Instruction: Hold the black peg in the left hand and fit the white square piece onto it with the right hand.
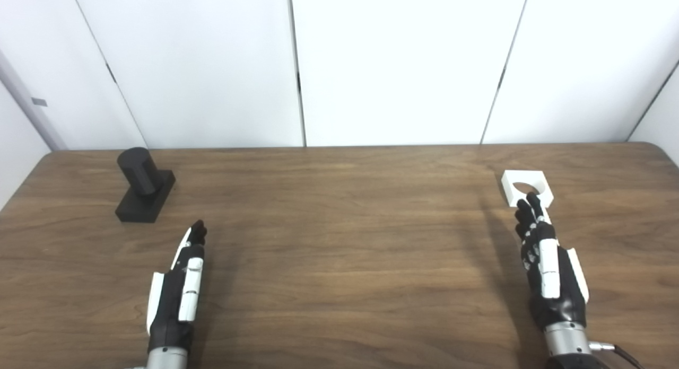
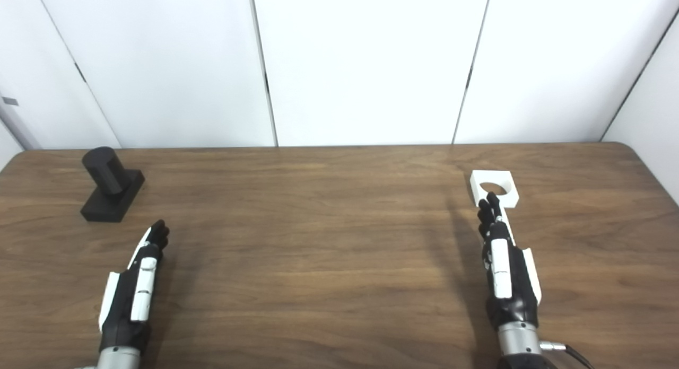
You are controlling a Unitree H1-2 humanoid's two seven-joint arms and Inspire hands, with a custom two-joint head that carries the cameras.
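Left eye view: matte black cylindrical peg on rectangular base [image 1: 144, 184] sitting upper left, up-left of left hand [image 1: 177, 292], clear gap between. White square piece with round hole [image 1: 526, 187] lying right of centre; right hand [image 1: 549, 265] fingertips reaching its near edge. Both hands empty, fingers extended, nothing being held.

Peg [image 1: 144, 184] stands on the table [image 1: 339, 252], upper left of frame. Square piece [image 1: 526, 186] lies flat at upper right, well apart from peg. Left hand [image 1: 177, 292] lower left, below peg. Right hand [image 1: 549, 265] lower right, fingertips overlapping the piece's near edge.
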